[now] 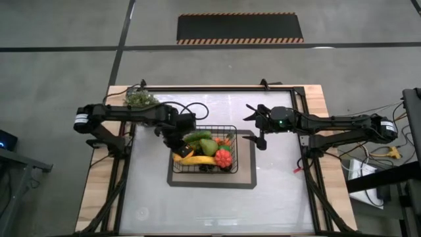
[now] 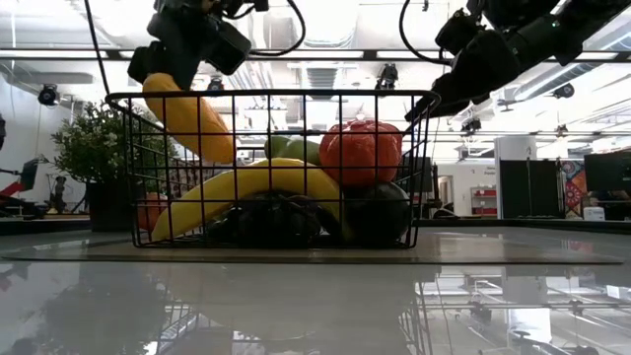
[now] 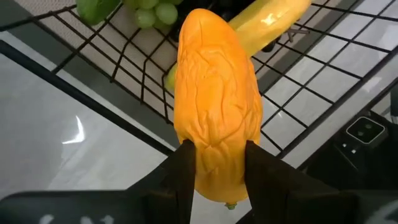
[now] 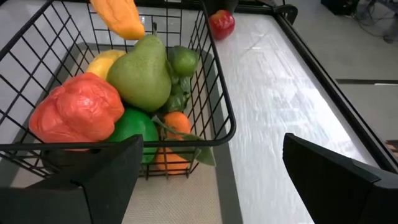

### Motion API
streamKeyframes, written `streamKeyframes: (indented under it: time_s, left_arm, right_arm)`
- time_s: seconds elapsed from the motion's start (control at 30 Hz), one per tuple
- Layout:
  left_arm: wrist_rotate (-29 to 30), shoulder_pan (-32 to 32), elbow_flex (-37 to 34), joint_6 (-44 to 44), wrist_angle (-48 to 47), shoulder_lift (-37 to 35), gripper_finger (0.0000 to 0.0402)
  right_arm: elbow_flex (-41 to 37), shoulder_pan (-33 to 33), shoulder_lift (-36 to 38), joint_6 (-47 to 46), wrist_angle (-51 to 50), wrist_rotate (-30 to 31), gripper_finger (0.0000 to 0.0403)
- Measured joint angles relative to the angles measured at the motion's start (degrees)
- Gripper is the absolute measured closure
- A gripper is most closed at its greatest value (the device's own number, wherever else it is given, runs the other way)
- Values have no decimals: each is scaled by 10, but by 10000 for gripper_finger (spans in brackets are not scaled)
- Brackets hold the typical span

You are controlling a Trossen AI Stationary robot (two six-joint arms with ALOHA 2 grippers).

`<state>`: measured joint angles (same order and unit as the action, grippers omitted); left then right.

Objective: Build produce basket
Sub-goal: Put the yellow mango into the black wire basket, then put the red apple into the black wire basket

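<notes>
The black wire basket (image 1: 231, 131) stands on a grey mat and holds a yellow banana (image 2: 246, 187), a green pear (image 4: 140, 71), a red tomato (image 4: 78, 115), dark grapes and more. My left gripper (image 1: 176, 142) is over the basket's left side, shut on a long wrinkled orange piece (image 3: 217, 93), which also shows in the low view (image 2: 187, 113). My right gripper (image 1: 256, 126) hangs open and empty just right of the basket, and its own view (image 4: 212, 143) looks into the basket. A red apple (image 4: 221, 22) lies on the table beyond the basket. My left gripper pinches the orange piece between its two fingers (image 3: 184, 169) near its stem end (image 3: 219, 180). The fingers come from above, slanting down along the piece. The piece hangs tilted over the basket's left rim, free end low beside the banana; whether it rests there, I cannot tell.
A bushy leafy plant (image 1: 139, 99) stands at the table's far left corner. The grey mat's dark border (image 1: 210, 185) frames the basket. A dark rail (image 1: 217, 89) runs round the table top. White table top lies open in front of the basket.
</notes>
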<state>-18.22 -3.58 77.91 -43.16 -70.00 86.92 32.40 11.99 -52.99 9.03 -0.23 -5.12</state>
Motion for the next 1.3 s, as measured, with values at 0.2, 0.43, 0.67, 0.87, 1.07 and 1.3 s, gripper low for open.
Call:
streamKeyframes:
  time_s: [0.2,0.43,0.67,0.87,1.07,1.3]
  left_arm:
    - [-3,-5,-2,-1,0,2,278]
    - [-3,-6,0,14,1,-3,219]
    - [14,3,0,78,1,-20,206]
    - [138,55,-13,124,6,-54,206]
    - [258,74,-27,125,5,-95,206]
    - [372,73,-33,160,4,-115,206]
  right_arm:
    - [0,0,0,6,-5,0,35]
    - [0,0,0,6,-5,0,35]
    - [0,0,0,-10,-4,0,35]
    - [0,-1,0,-42,9,0,35]
    - [0,0,0,-42,36,1,35]
    - [0,0,0,-29,107,1,35]
